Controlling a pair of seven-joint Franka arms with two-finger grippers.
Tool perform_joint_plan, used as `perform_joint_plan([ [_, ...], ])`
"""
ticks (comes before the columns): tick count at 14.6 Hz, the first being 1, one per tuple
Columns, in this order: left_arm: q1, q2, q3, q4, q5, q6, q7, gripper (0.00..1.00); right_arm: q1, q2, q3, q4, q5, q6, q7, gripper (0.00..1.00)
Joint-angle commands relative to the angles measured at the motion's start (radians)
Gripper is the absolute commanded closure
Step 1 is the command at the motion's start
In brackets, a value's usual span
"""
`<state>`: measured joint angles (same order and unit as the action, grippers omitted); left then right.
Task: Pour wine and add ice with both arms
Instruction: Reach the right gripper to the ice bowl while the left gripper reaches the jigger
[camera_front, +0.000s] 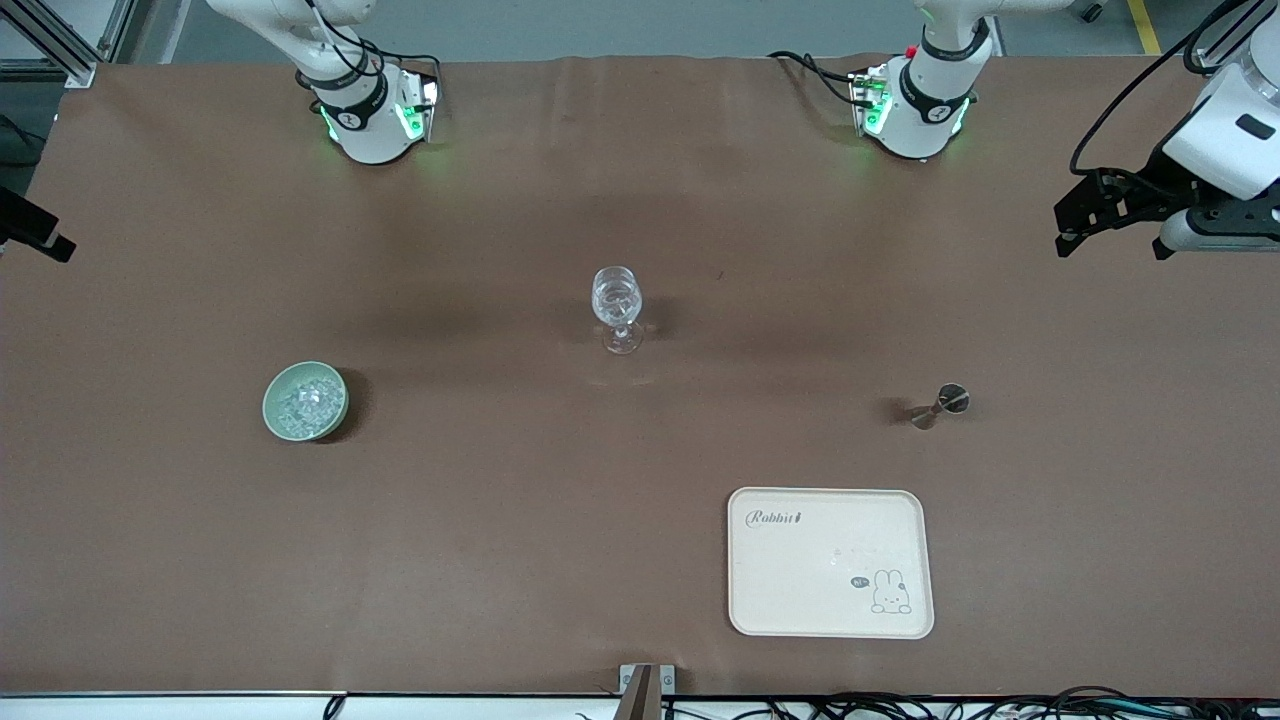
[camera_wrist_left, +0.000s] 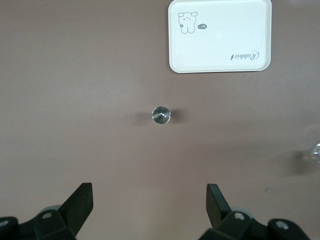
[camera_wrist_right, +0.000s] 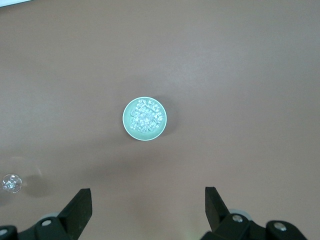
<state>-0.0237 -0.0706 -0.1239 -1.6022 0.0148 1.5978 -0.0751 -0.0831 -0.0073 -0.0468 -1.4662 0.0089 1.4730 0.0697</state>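
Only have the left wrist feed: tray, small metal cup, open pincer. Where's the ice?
Observer: The ice is piled in a green bowl toward the right arm's end of the table.
Operator: Right pincer?
Observer: The right pincer is open and empty, up over the table at that same end, with its camera looking down on the bowl.
Operator: I only catch a sliver of the glass. State?
Observer: The glass stands upright mid-table, farther from the front camera than the bowl.
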Motion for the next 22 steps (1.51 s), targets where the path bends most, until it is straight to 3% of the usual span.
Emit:
perform_joint_plan([
  [1,0.014,0.005,0.004,0.025,-0.027,-0.036,0.005,0.00,-0.007,-0.022,0.008,-0.020,0.005,0.004,0.004,0.00],
  [5,0.028,0.043,0.024,0.059,-0.029,-0.035,-0.020,0.00,-0.007,-0.022,0.008,-0.020,0.005,0.003,0.004,0.00],
  [8,0.103,0.182,0.035,0.129,-0.047,-0.013,0.006,0.00,-0.007,-0.022,0.008,-0.020,0.005,0.004,0.004,0.00],
  [13,0.136,0.385,0.035,0.131,-0.048,0.096,-0.020,0.00,-0.007,-0.019,0.008,-0.026,0.005,0.004,-0.011,0.00],
  [15,0.131,0.466,0.035,0.133,-0.058,0.100,-0.098,0.00,0.009,0.029,0.010,-0.045,0.006,0.024,-0.028,0.00],
  [19,0.192,0.613,0.035,0.136,-0.189,0.129,-0.178,0.00,0.011,0.102,0.010,-0.146,0.006,0.166,-0.164,0.00],
  [22,0.252,0.686,0.035,0.151,-0.309,0.134,-0.302,0.03,0.016,0.135,0.010,-0.281,0.011,0.350,-0.215,0.00],
])
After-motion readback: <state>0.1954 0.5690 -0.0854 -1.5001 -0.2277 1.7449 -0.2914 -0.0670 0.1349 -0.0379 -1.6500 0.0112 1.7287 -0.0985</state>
